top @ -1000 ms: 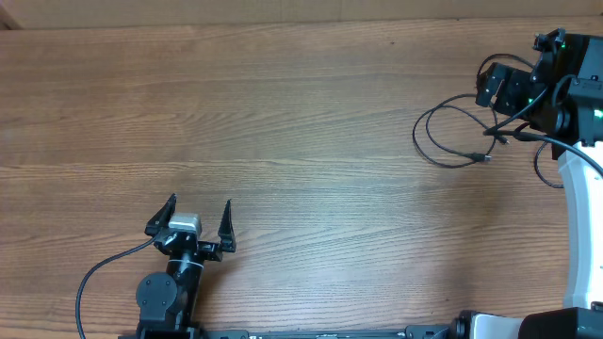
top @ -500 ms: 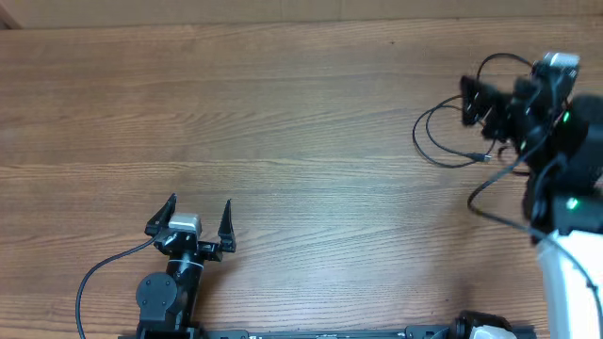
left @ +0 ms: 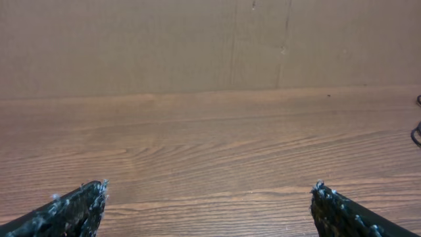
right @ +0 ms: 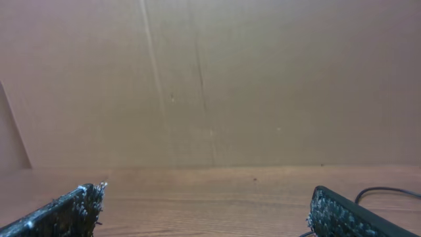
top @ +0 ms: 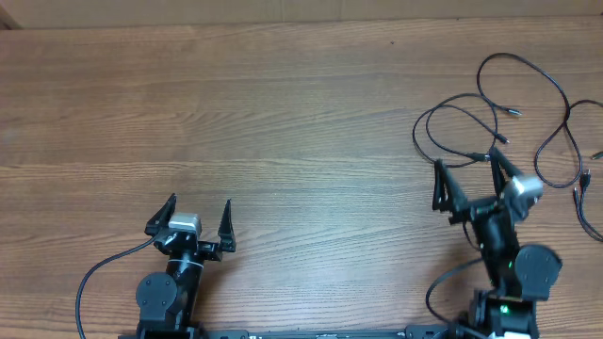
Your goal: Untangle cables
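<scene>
Cables [top: 494, 115] are lying looped on our table [top: 283, 122]; our left gripper [top: 199, 201] and right gripper [top: 464, 160] are standing open, empty.

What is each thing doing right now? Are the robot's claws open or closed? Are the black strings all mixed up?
cables: lying loose on the table at its right end, loops crossing each other, nothing holding them.
left gripper: open, empty, far from the cables.
right gripper: open, holding nothing, fingertips well above the edge of the nearest loop.
</scene>
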